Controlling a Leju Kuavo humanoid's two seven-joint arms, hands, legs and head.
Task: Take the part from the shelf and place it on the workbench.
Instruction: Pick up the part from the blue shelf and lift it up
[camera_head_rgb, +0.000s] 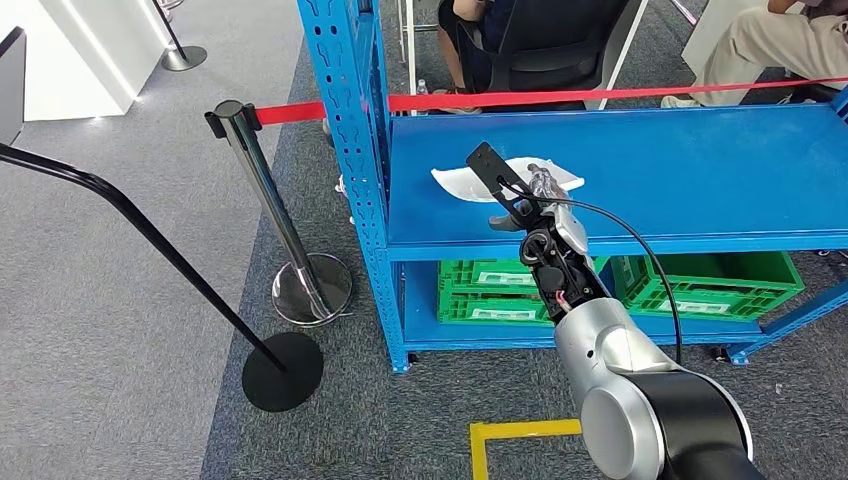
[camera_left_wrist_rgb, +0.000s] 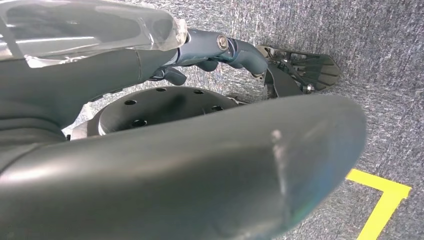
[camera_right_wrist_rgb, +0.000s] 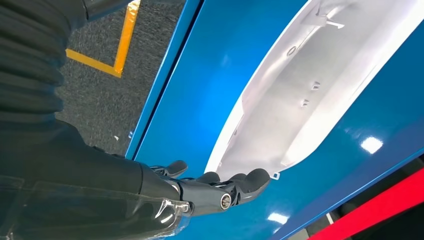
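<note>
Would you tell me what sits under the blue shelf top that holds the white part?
Green crates stand on the lower shelf; the shelf top covers their contents. The right hand reaches the white part.

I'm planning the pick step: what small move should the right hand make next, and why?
Probably close the fingers on the near edge of the white part. The right hand is over the blue shelf with its fingers at that edge, apparently not yet gripping it.

Part (camera_head_rgb: 470, 183) on shelf (camera_head_rgb: 700, 170), crates (camera_head_rgb: 700, 285) below.
</note>
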